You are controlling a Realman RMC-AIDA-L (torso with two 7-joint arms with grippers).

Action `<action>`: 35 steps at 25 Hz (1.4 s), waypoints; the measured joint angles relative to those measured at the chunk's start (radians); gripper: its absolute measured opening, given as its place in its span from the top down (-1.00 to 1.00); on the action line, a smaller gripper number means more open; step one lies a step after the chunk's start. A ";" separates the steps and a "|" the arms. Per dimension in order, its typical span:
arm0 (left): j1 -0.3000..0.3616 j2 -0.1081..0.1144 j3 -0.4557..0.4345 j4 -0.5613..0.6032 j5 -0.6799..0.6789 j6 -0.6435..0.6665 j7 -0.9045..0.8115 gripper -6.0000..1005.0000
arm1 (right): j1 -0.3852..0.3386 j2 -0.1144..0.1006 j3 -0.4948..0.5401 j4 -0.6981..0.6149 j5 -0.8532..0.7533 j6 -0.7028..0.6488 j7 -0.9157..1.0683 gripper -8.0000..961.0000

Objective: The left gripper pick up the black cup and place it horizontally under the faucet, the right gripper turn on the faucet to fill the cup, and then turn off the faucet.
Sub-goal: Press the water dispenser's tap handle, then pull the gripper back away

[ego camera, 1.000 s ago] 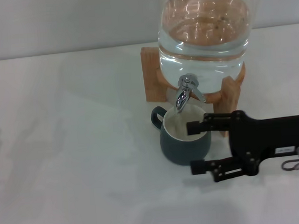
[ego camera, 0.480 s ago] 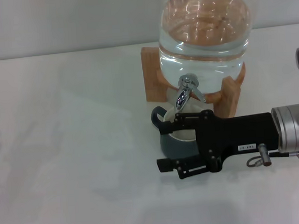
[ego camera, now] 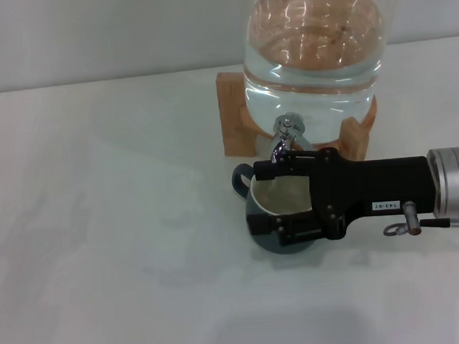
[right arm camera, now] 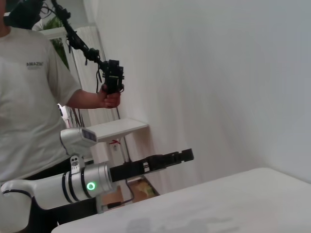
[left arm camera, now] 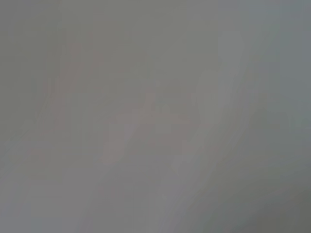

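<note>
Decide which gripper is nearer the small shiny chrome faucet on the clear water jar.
Right. The right gripper reaches across the black cup just below the faucet; the left gripper is off beyond the table edge, far away.

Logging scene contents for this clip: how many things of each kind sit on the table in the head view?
Squat dark charcoal mug with cream inside: 1
Clear glass water jar with small chrome faucet: 1
Light wooden stand under the jar: 1
Total: 3
The long black right gripper reaches over the mug, not counted.
</note>
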 joint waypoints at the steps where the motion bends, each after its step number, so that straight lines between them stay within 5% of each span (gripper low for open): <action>1: 0.000 0.000 0.000 0.000 0.000 0.000 0.000 -0.03 | -0.001 -0.001 0.004 0.000 -0.003 0.000 0.001 -0.75; 35: -0.005 0.002 0.000 -0.009 -0.016 0.004 0.025 -0.03 | -0.026 -0.003 0.097 0.010 -0.042 0.002 0.008 -0.75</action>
